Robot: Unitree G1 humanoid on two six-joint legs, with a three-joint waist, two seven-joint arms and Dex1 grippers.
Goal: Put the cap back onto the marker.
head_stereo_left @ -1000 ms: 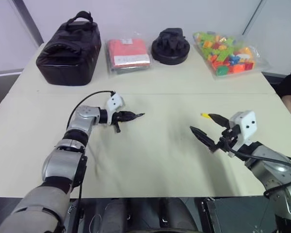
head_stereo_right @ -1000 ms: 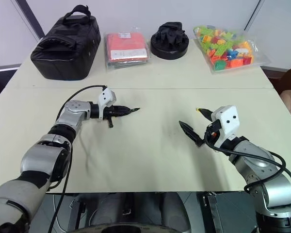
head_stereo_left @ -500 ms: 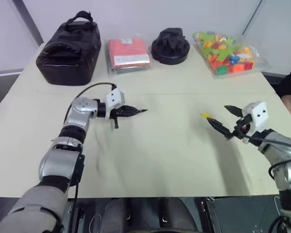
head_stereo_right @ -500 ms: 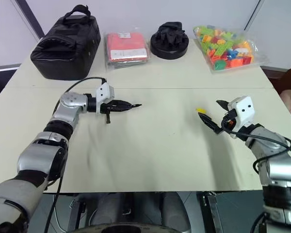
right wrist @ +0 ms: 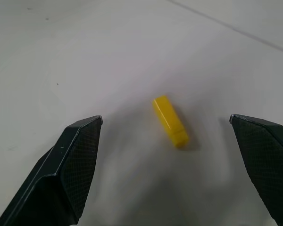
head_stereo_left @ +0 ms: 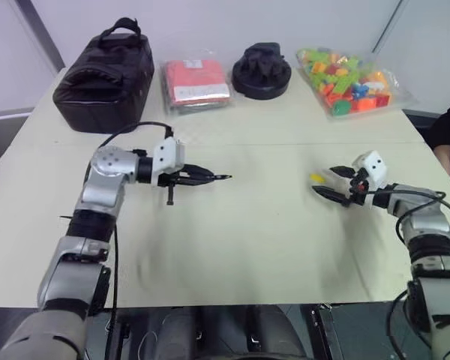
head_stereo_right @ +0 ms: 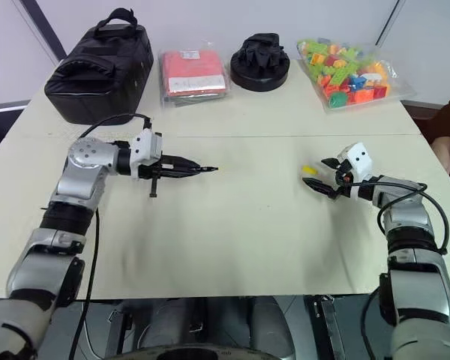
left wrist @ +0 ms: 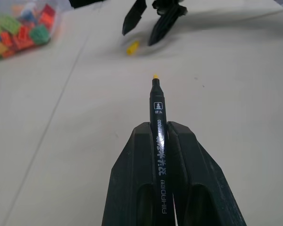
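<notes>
Cap lies flat on table, right of centre in head view, untouched. Right gripper just beside it, fingers spread wide, cap in line with gap between them. Marker clamped in left gripper, left of centre, yellow tip pointing toward cap. Bare tabletop between them. Bag of blocks at upper right, near far edge.

The left arm is reaching out over the table, its gripper pointing right, fingers clamped together. The right arm is lying low at the right, its gripper pointing left, jaws standing wide apart.
</notes>
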